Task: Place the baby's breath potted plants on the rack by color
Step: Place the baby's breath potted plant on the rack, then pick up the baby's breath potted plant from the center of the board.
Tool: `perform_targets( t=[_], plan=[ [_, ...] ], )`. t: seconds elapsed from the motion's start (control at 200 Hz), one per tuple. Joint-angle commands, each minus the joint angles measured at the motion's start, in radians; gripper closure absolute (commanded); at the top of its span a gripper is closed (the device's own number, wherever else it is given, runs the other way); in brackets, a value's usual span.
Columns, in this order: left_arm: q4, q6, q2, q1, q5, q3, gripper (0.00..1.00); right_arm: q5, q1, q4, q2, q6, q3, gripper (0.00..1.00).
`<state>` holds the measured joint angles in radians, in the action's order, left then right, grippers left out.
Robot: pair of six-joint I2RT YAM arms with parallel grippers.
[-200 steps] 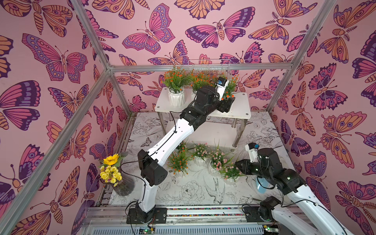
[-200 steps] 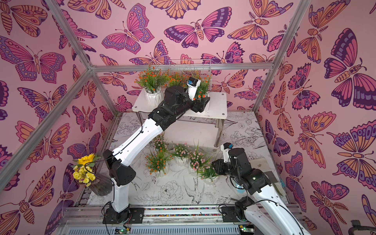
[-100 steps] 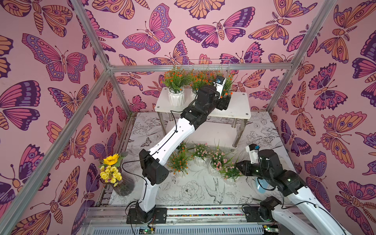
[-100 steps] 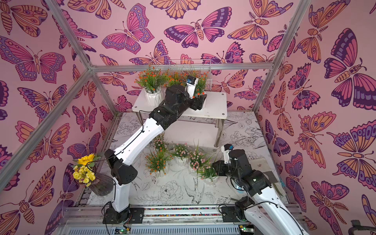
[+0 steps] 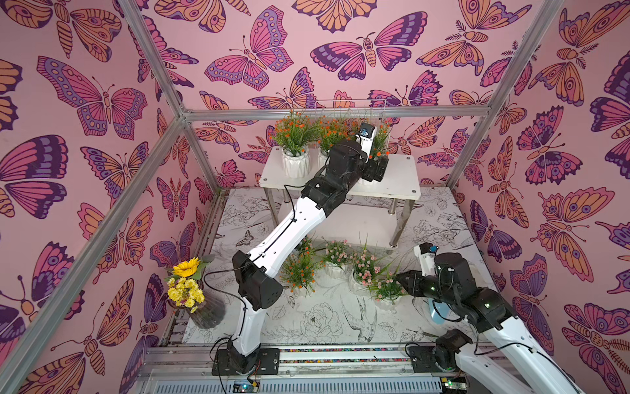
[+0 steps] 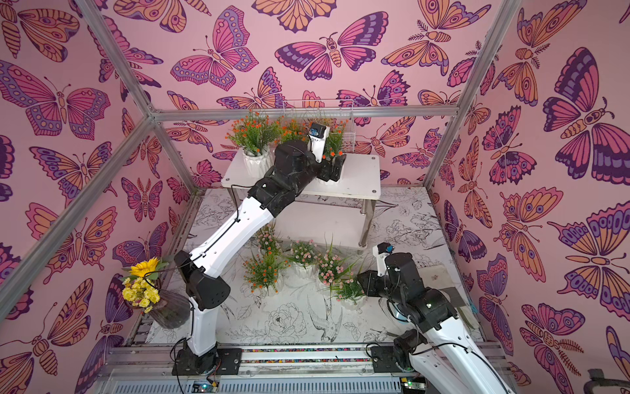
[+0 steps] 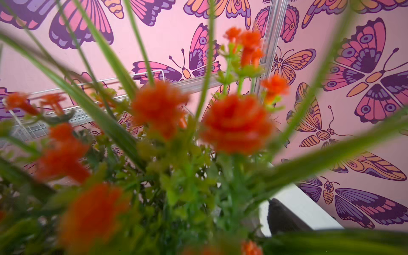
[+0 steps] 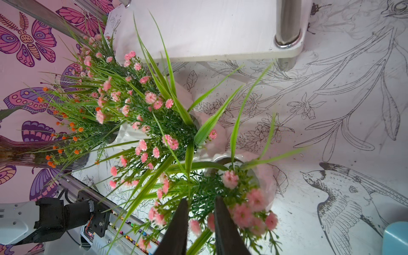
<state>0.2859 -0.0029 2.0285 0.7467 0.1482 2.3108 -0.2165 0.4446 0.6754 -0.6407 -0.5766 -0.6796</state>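
The rack [image 5: 402, 180] stands at the back. Three orange baby's breath potted plants are on its top board: one at the left end [image 5: 295, 136], one beside it [image 5: 329, 131], and a third [image 5: 379, 141] further right. My left gripper [image 5: 375, 170] is open around that third pot. Orange blooms [image 7: 236, 123] fill the left wrist view, and one of its fingers [image 7: 280, 217] stands apart from the pot. On the table are one orange plant [image 5: 300, 269] and several pink ones [image 5: 335, 252]. My right gripper [image 8: 202, 203] is partly open at the nearest pink plant [image 5: 387, 290].
A sunflower bouquet in a glass vase [image 5: 191, 290] stands at the table's left edge. A white wire basket [image 5: 351, 112] hangs behind the rack. A light-blue object [image 8: 395, 238] lies by my right arm. The rack's lower board [image 8: 209, 28] and a metal leg [image 8: 287, 33] are just beyond the pink plants.
My left gripper has shifted slightly left with the third orange plant, and its jaws have spread wider around the pot. My right arm has hardly moved.
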Motion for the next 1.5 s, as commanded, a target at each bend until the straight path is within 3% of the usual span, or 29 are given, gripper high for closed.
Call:
perform_targets(
  t=[0.0, 0.245, 0.546, 0.771, 1.016, 1.147, 1.287, 1.432, 1.492],
  plan=[
    [-0.011, 0.019, -0.048, 0.009, -0.018, -0.029, 0.0, 0.024, -0.005, 0.025, 0.012, -0.008, 0.002, 0.76],
    [-0.026, 0.056, -0.148, 0.051, -0.001, -0.13, 0.0, 0.03, -0.006, 0.028, 0.013, -0.003, -0.011, 0.76],
    [-0.107, 0.05, -0.319, 0.084, 0.022, -0.37, 0.0, 0.035, -0.006, 0.028, 0.008, 0.01, -0.023, 0.76],
    [-0.158, 0.026, -0.552, 0.098, 0.071, -0.686, 0.0, 0.03, -0.007, 0.024, -0.003, 0.036, -0.047, 0.76],
    [-0.162, -0.04, -0.903, 0.103, 0.196, -1.086, 0.0, -0.038, -0.004, 0.028, -0.054, 0.091, -0.159, 0.76],
    [-0.107, -0.106, -1.056, 0.103, 0.247, -1.234, 0.01, -0.066, 0.009, 0.008, -0.079, 0.092, -0.206, 0.74],
    [0.091, -0.216, -1.172, 0.103, 0.309, -1.303, 0.07, -0.063, 0.045, -0.021, -0.114, 0.097, -0.225, 0.74],
    [0.358, -0.38, -1.218, 0.101, 0.354, -1.287, 0.07, -0.085, 0.088, -0.107, -0.171, 0.095, -0.21, 0.74],
    [0.478, -0.457, -1.206, 0.102, 0.327, -1.257, 0.12, -0.092, 0.11, -0.163, -0.193, 0.093, -0.196, 0.74]
  ],
)
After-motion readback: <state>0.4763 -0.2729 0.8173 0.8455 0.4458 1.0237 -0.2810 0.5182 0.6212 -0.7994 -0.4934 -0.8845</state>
